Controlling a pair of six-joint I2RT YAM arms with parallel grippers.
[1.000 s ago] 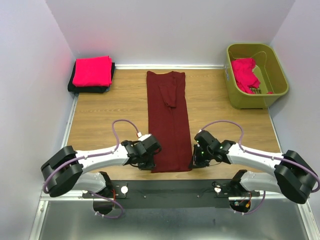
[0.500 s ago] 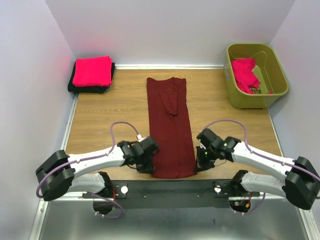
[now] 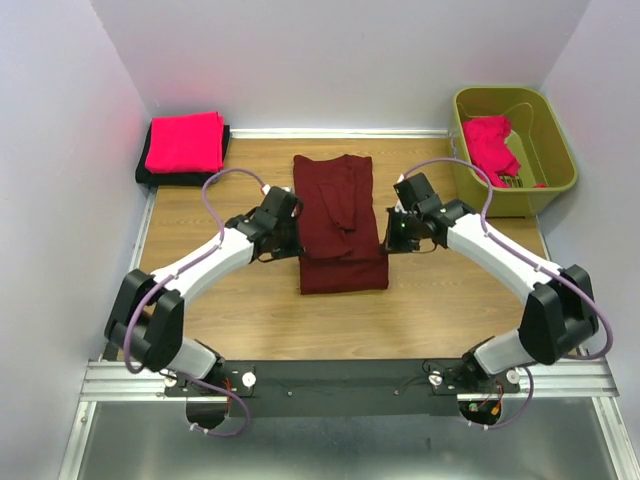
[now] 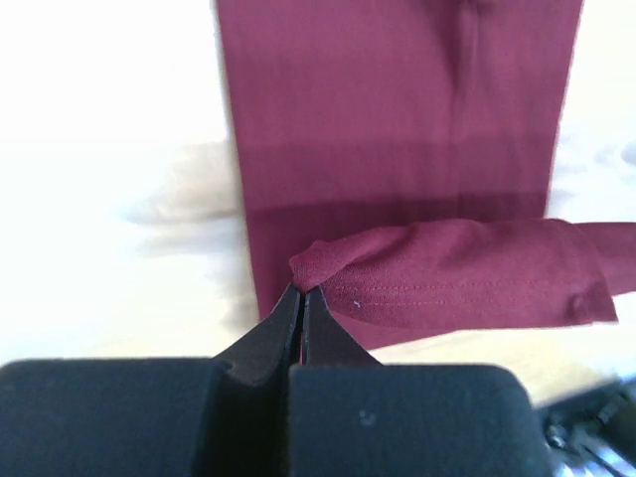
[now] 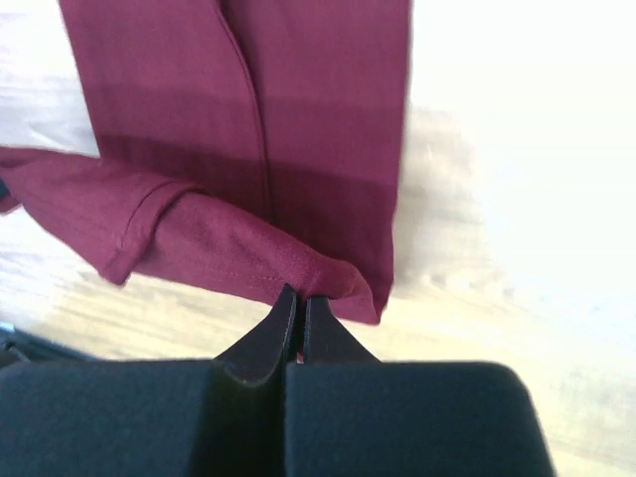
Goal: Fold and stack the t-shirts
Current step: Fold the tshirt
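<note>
Top view: maroon t-shirt (image 3: 342,255) lies mid-table (image 3: 220,300), near end doubled over; my left gripper (image 3: 291,237) and right gripper (image 3: 393,236) sit at its side edges
Left wrist: jaws pressed together, pinching a hem corner
Right wrist: same, pinching the opposite hem corner

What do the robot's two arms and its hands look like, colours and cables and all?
The left arm and right arm match: white link shells with black joints, the biggest a bulky black housing at the elbow. A thin lilac cable loops beside each arm. The left hand and right hand are matte black, each with two slim fingers tapering to narrow tips.
</note>
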